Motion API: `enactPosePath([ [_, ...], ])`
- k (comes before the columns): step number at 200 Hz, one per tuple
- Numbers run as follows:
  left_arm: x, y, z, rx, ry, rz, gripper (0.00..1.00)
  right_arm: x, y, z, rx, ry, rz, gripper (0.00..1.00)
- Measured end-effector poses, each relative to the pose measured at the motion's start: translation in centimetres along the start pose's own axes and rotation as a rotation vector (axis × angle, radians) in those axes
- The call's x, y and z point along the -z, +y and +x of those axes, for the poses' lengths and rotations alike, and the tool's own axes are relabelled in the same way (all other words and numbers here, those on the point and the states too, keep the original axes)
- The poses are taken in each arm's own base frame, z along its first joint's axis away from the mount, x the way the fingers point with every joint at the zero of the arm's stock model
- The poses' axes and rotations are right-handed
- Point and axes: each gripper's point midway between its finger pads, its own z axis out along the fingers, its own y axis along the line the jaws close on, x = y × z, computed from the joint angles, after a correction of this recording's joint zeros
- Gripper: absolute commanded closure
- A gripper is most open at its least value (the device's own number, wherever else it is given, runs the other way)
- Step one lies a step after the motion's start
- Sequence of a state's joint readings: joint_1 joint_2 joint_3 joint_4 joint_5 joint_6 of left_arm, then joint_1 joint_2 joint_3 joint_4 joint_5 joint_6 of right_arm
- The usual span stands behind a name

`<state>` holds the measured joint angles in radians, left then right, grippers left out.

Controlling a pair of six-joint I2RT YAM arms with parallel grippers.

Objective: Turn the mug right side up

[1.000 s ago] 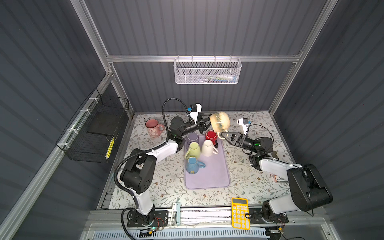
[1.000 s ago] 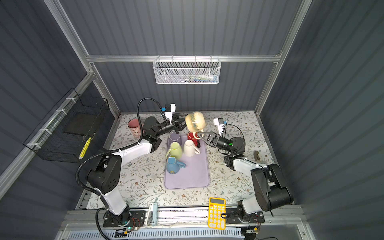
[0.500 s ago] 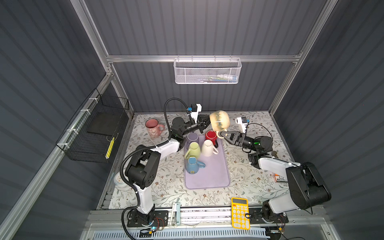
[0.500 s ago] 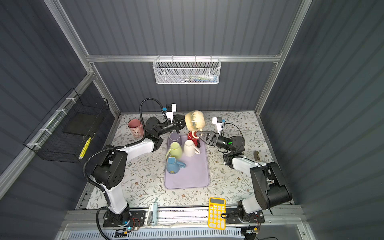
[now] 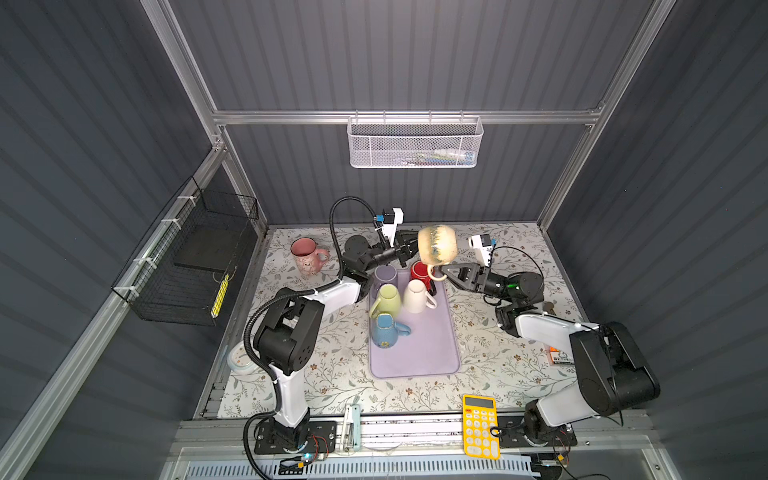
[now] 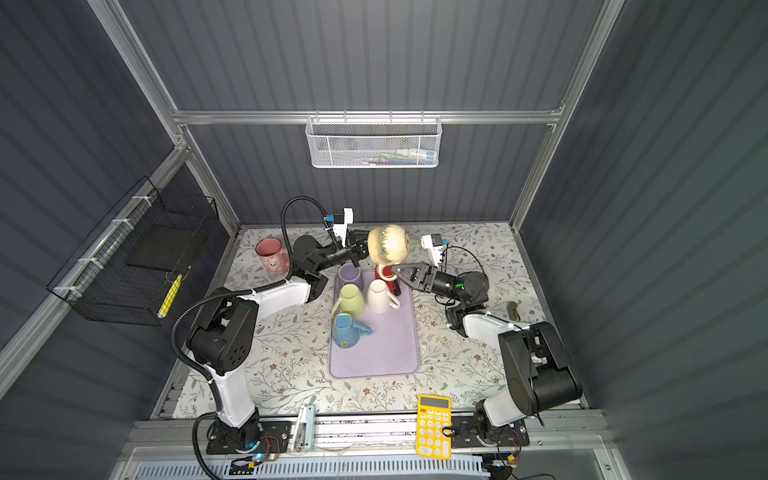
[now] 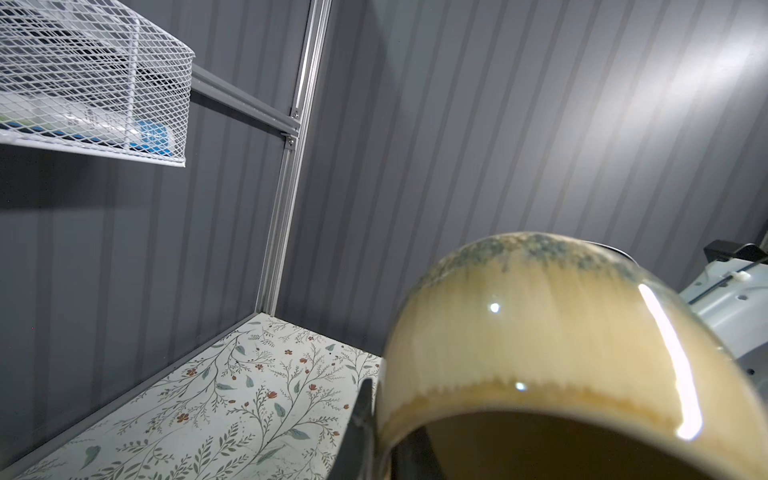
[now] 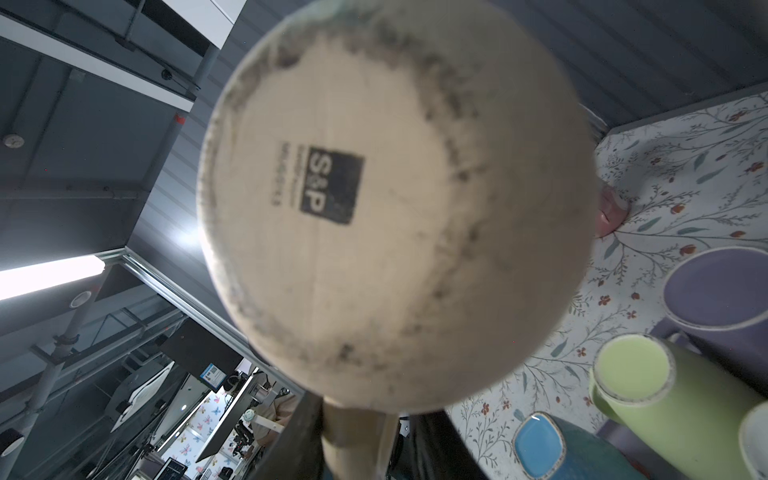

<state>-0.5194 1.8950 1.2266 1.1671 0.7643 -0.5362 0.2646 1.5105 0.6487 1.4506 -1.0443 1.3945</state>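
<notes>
Yellow calculator (image 5: 480, 426) at the near edge of the table (image 5: 332, 374), right of centre.

Behind it, a lilac tray (image 5: 415, 353) lies lengthwise, its near end bare. Mugs on it, near to far:
- blue mug (image 5: 384, 330), handle to the right
- green mug (image 5: 386, 298) and white mug (image 5: 415, 296), side by side
- purple mug (image 5: 385, 275) and red mug (image 5: 419, 271) at the far end

In the right wrist view the blue, green and purple mugs show flat bases upward.

The cream mug (image 5: 436, 244) is in the air above the far end of the tray, over the red mug, clear of the table. It lies on its side: mouth toward the left gripper (image 5: 409, 249), base toward the right arm, handle (image 8: 357, 428) hanging down. The stamped base fills the right wrist view.

Left gripper: clamped on the mug's rim. In the left wrist view one finger (image 7: 361, 415) lies against the outside of the wall.

Right gripper (image 5: 446, 272): its jaws stand on either side of the handle, with a thin gap on one side. I cannot tell whether they press on it.

Further left on the table, a pink mug (image 5: 305, 255) stands upright, well apart from the tray. A white wire basket (image 5: 413, 143) hangs on the back wall.
</notes>
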Motion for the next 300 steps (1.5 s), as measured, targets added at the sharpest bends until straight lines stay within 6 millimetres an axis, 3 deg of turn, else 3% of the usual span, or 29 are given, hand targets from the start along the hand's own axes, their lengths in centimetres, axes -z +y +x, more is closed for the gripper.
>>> enactPosePath([
  [50,2.1,1.0,0.4,0.027,0.017,-0.025,1.00,1.8,-1.4,-1.7,-0.007,-0.088,0.053,0.61],
  [93,4.4,1.7,-1.4,0.017,0.026,-0.104,1.00,3.4,-2.7,-2.3,-0.018,-0.131,0.101,0.62],
  [128,5.9,2.6,-3.1,-0.036,0.096,-0.275,1.00,4.2,-3.3,-2.5,-0.002,-0.139,0.158,0.63],
  [168,7.0,5.0,-3.7,-0.081,0.260,-0.495,1.00,4.5,-3.2,-2.0,0.046,-0.110,0.227,0.63],
  [211,9.7,7.1,-4.1,-0.107,0.452,-0.716,1.00,4.9,-4.3,-1.0,0.059,-0.066,0.310,0.63],
  [249,11.6,7.9,-5.2,-0.142,0.584,-0.828,1.00,5.5,-5.0,0.0,0.065,-0.035,0.370,0.63],
  [300,14.3,10.4,-6.0,-0.153,0.753,-0.933,1.00,6.0,-5.7,0.7,0.072,-0.016,0.413,0.64],
])
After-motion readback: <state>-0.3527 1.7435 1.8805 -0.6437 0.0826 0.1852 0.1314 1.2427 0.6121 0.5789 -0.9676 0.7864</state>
